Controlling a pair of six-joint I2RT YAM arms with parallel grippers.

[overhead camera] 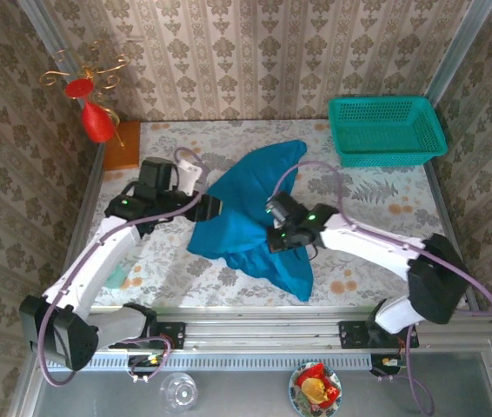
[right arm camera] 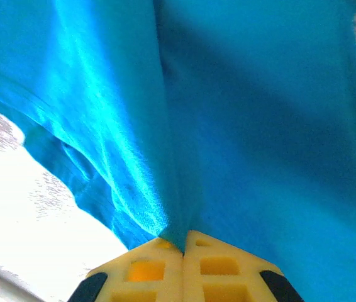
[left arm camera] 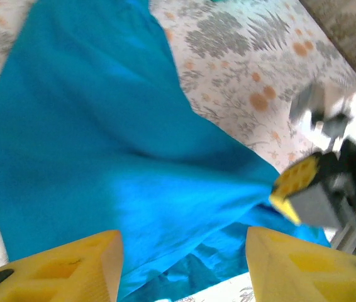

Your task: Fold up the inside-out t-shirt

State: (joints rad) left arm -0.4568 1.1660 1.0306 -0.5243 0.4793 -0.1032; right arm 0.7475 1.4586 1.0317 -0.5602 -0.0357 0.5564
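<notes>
The inside-out t-shirt (overhead camera: 248,195) is a crumpled bright blue heap in the middle of the flowered table (overhead camera: 376,204). My right gripper (overhead camera: 274,236) is at its right side. In the right wrist view that gripper (right arm camera: 183,243) is shut, pinching a raised fold of the t-shirt (right arm camera: 247,113), which stretches away from the jaws. My left gripper (overhead camera: 215,207) is at the shirt's left side. In the left wrist view it (left arm camera: 183,242) stands open, its yellow fingers (left arm camera: 71,267) wide apart high above the t-shirt (left arm camera: 102,126), with the right gripper (left arm camera: 299,184) pinching cloth beyond.
A teal mesh basket (overhead camera: 387,130) stands at the back right corner. A wooden block (overhead camera: 123,146) lies at the back left, under a red hanging ornament (overhead camera: 98,122). Patterned walls close in three sides. A plate of food (overhead camera: 315,388) and a glass (overhead camera: 179,391) sit below the rail.
</notes>
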